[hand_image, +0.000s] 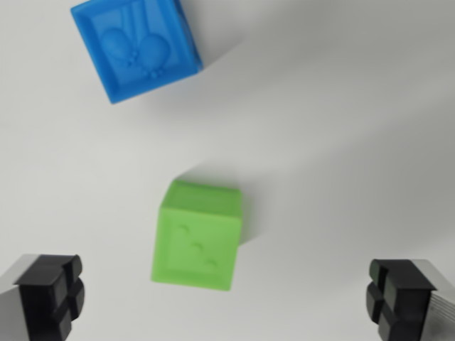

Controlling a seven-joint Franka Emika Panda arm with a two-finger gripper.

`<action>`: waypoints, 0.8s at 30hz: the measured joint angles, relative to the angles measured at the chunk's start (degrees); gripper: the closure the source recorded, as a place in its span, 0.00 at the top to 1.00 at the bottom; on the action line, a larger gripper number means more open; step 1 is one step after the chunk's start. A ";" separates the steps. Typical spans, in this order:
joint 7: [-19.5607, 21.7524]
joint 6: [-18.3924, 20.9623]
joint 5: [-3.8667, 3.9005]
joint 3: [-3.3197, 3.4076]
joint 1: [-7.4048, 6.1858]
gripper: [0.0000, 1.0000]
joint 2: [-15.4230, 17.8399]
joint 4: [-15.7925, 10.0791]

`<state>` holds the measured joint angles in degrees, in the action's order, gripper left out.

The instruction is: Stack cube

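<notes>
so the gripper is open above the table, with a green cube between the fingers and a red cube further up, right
Not quite: the cube further up is blue, not red. The wrist view shows the blue cube near the top left, apart from the green cube. The gripper is open above the white table, holding nothing.

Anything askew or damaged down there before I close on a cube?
Nothing damaged. The green plastic cube and blue plastic cube sit apart on the white table, each rotated differently, neither squared to the open gripper. The picture is slightly blurred.
</notes>
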<state>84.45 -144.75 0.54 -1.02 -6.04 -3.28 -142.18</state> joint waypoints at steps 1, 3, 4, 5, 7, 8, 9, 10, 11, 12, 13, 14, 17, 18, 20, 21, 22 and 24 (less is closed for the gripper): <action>0.87 -0.56 0.00 -0.13 -0.21 1.00 -0.14 -0.42; 2.58 -1.75 0.00 -0.38 -0.65 1.00 -0.46 -1.21; 3.43 -2.33 0.00 -0.49 -0.87 1.00 -0.64 -1.56; 4.36 -2.92 0.00 -0.60 -1.11 1.00 -0.84 -1.95; 5.82 -3.96 0.00 -0.76 -1.52 1.00 -1.20 -2.57; 6.74 -4.59 0.00 -0.87 -1.78 1.00 -1.43 -2.93; 7.69 -5.19 0.00 -0.97 -2.06 1.00 -1.66 -3.30; 8.65 -5.83 0.00 -1.07 -2.34 1.00 -1.90 -3.68; 9.57 -6.47 0.00 -1.16 -2.62 1.00 -2.15 -4.02; 10.50 -7.10 0.00 -1.25 -2.92 1.00 -2.42 -4.33; 11.47 -7.72 0.00 -1.33 -3.22 1.00 -2.71 -4.64; 12.47 -8.40 0.01 -1.40 -3.53 1.00 -3.02 -4.98; 14.87 -10.01 0.07 -1.57 -4.43 1.00 -3.87 -5.75; 15.27 -10.59 0.09 -1.59 -4.67 1.00 -4.24 -5.89; 15.56 -11.54 0.13 -1.58 -4.83 1.00 -5.02 -5.93; 15.64 -12.19 0.17 -1.56 -4.84 1.00 -5.71 -5.88; 15.71 -12.98 0.24 -1.49 -4.84 1.00 -6.58 -5.82; 15.82 -14.42 0.41 -1.34 -4.83 1.00 -8.40 -5.65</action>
<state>100.27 -159.16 0.95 -2.36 -10.87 -11.68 -147.84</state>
